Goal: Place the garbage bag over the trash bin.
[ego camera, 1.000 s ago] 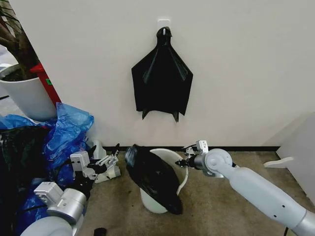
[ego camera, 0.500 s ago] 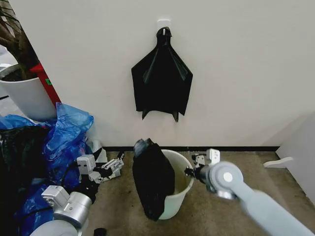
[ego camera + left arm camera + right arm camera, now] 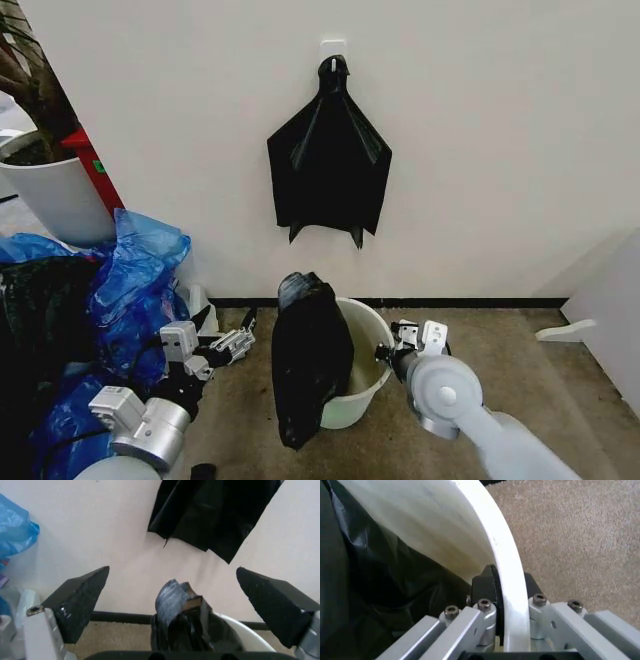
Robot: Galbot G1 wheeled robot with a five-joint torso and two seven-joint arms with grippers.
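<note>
A white plant pot point(image 3: 55, 195) stands far left by the wall, with blue bags point(image 3: 135, 270) heaped below it on the carpet. The left gripper point(image 3: 240, 335) hovers just left of the bin, its fingers point(image 3: 80, 600) spread wide and holding nothing. The bag point(image 3: 310, 360) hangs draped over the bin's left rim, its bunched top above the rim and its tail down the outside. The bin point(image 3: 365, 375) sits tilted on the carpet below a black bundle point(image 3: 330, 165) hung on the wall. The right gripper point(image 3: 385, 352) is clamped on the bin's right rim, one finger point(image 3: 485, 585) inside, the other outside
</note>
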